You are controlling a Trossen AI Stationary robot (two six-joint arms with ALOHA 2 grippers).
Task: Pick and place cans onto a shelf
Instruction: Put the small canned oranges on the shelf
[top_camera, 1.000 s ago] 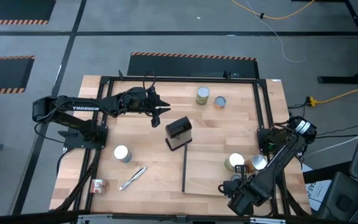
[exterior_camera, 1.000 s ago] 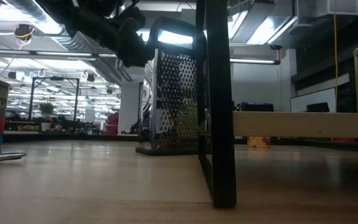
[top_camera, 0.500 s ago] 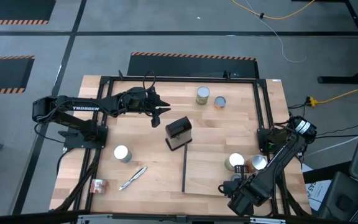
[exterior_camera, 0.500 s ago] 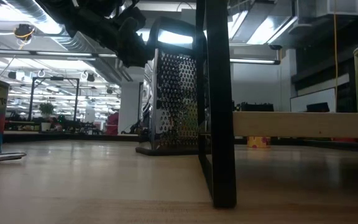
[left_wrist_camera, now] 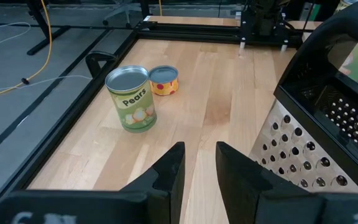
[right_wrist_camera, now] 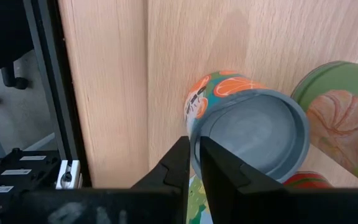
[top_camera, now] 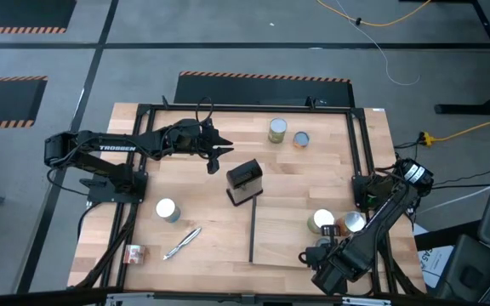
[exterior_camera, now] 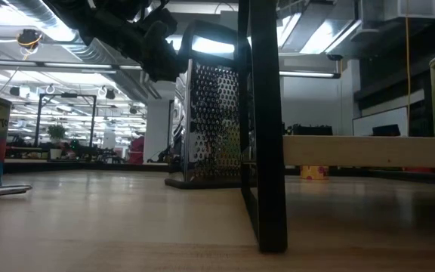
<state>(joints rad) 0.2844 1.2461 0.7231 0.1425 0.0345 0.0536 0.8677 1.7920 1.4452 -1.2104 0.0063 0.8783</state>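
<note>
My left gripper (top_camera: 221, 155) hovers over the far left of the table, open by a narrow gap (left_wrist_camera: 199, 168) and empty. Ahead of it stand a green "Pears" can (left_wrist_camera: 132, 99) and a short orange can (left_wrist_camera: 164, 80). My right gripper (top_camera: 317, 253) points down over the near right of the pale shelf (top_camera: 283, 238), its fingers almost together (right_wrist_camera: 195, 162) over the rim of a can with an orange and teal label (right_wrist_camera: 247, 137). Two more cans (top_camera: 321, 222) (top_camera: 353, 223) stand on the shelf. A white-topped can (top_camera: 168, 210) stands on the table at the left. My right gripper points down at the orange and teal can, and the can's rim (right_wrist_camera: 194, 127) shows in the narrow gap between the fingers. I cannot tell whether the fingers touch it. The can stands upright on the shelf.
A black-handled metal grater (top_camera: 245, 183) stands mid-table, close to my left gripper (left_wrist_camera: 328, 124). A silver pen-like tool (top_camera: 181, 242) and a small item (top_camera: 133, 252) lie near the left front. A black bar (top_camera: 253, 229) edges the shelf, and black frame rails (top_camera: 360, 136) border the table.
</note>
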